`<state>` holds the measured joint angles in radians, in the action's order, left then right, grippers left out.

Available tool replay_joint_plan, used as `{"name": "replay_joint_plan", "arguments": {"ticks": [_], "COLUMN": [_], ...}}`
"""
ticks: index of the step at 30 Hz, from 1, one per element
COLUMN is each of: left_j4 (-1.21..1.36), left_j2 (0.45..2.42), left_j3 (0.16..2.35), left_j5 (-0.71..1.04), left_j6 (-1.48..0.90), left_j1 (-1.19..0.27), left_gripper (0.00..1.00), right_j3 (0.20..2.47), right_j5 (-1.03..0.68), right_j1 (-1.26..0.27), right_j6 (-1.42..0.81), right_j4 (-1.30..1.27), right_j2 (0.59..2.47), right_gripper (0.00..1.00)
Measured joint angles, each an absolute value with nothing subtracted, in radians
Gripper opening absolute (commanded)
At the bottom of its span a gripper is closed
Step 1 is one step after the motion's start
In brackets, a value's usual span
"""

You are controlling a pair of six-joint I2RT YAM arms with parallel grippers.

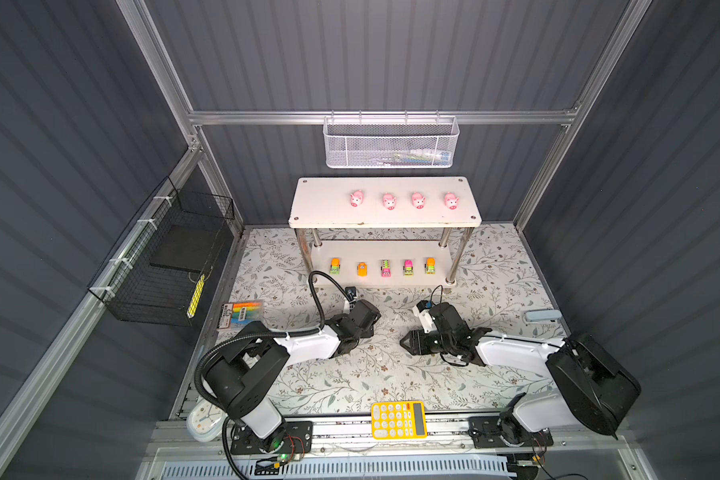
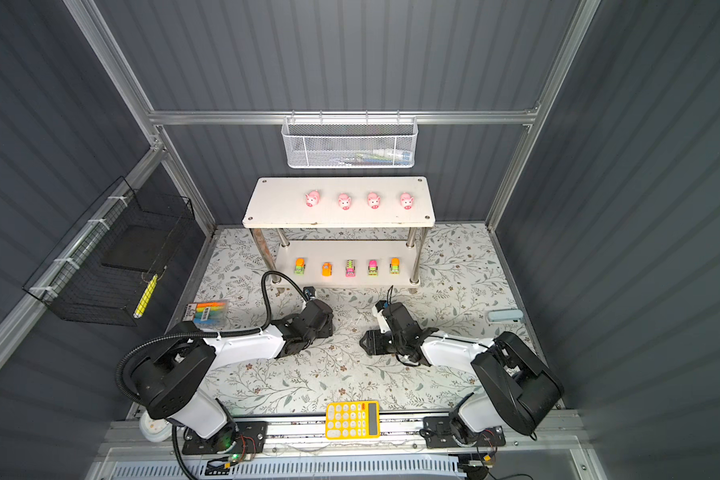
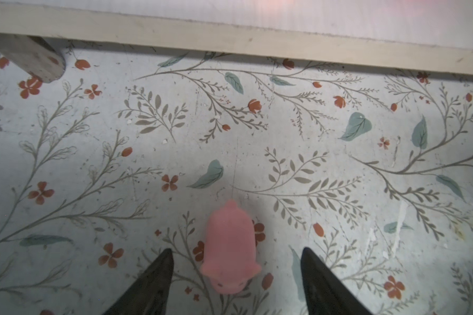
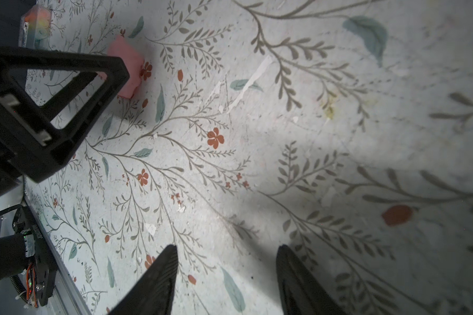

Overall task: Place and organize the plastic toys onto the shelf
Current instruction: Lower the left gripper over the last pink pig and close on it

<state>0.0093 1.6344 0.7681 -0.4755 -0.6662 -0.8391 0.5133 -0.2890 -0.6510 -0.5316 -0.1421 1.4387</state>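
Btwn spread L jaws: pink pig (image 3: pixel 231 251), touching neither.

- In both top views, light falls evenly from overhead. The floral desk (image 1: pixel 350 386) and white shelf (image 1: pixel 329 203) read bright, while the ribbed walls (image 1: pixel 59 124) stay dim and grey.
- The wide-angle lens splays the frame rails (image 1: pixel 267 117) outward and stretches the corners.
- The shelf's upper board shades the back of its lower board.
- Left wrist view: the light is dim and flat. The pig (image 3: pixel 231 245) looks soft and sits in a grey shadow patch. A faint pink flare tints the shelf's board at the frame's edge.
- Right wrist view: the picture is sharp in the middle and heavily blurred toward one side. A broad dark shadow lies across the desk.
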Motion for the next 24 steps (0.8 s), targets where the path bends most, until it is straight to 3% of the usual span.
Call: {"name": "replay_joint_plan", "arguments": {"ticks": [13, 18, 24], "left_j4": [0.009, 0.01, 0.019], "left_j2": [1.716, 1.732, 1.746], "left_j3": [0.799, 0.81, 0.819], "left_j5": [-0.492, -0.507, -0.519], "left_j6": [-0.667, -0.667, -0.668], "left_j1": [-0.839, -0.839, -0.839], "left_gripper": [0.7, 0.65, 0.51], "right_j3": [0.513, 0.513, 0.513], "right_j5": [-0.292, -0.296, -0.303], "right_j1": [-0.646, -0.642, -0.641], "right_j6": [-0.532, -0.532, -0.532], "right_j4": [-0.155, -0.163, -0.171], "right_j2": [1.449, 1.46, 1.464], "right_gripper": [0.6, 0.6, 0.6]}}
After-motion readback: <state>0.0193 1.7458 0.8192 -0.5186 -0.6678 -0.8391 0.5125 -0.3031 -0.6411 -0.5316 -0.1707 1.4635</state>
